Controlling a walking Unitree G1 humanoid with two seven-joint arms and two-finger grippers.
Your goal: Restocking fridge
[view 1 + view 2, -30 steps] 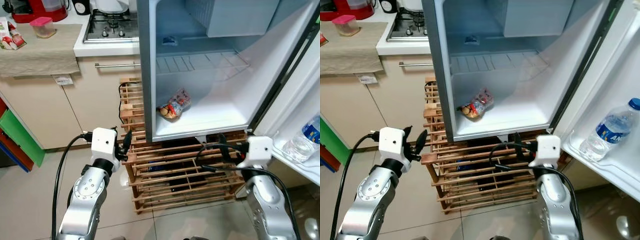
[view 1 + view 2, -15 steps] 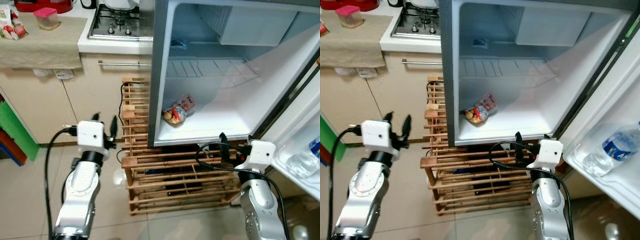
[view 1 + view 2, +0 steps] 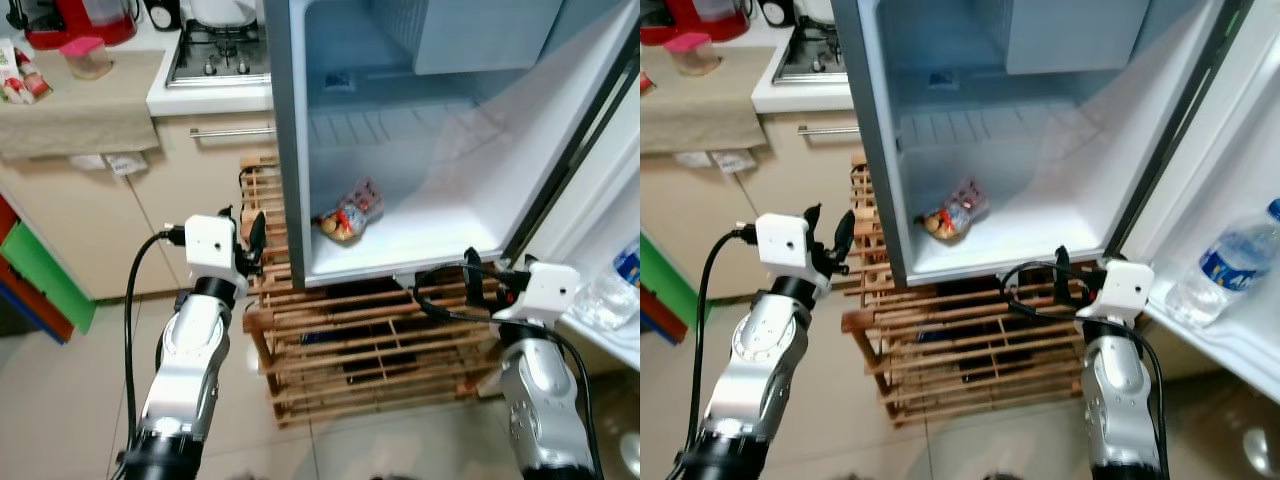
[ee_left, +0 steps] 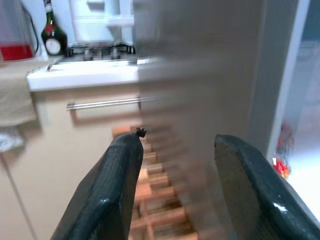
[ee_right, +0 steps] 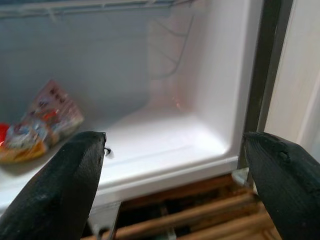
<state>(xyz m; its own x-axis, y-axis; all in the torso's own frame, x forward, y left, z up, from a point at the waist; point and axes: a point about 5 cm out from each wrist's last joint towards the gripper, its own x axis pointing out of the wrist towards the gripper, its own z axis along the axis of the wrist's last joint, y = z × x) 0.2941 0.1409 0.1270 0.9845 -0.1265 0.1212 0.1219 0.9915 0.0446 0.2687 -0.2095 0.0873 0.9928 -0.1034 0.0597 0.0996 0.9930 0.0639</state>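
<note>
The fridge [image 3: 400,250] stood open mid-frame, a snack bag [image 3: 348,213] inside; left gripper [image 3: 243,235] and right gripper [image 5: 175,185] hovered wide, empty.

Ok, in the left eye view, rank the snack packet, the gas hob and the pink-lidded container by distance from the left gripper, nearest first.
From the left gripper:
1. Snack packet, on the fridge floor, to its right.
2. Gas hob, on the counter beyond it.
3. Pink-lidded container, on the cloth, far left of the counter.
</note>
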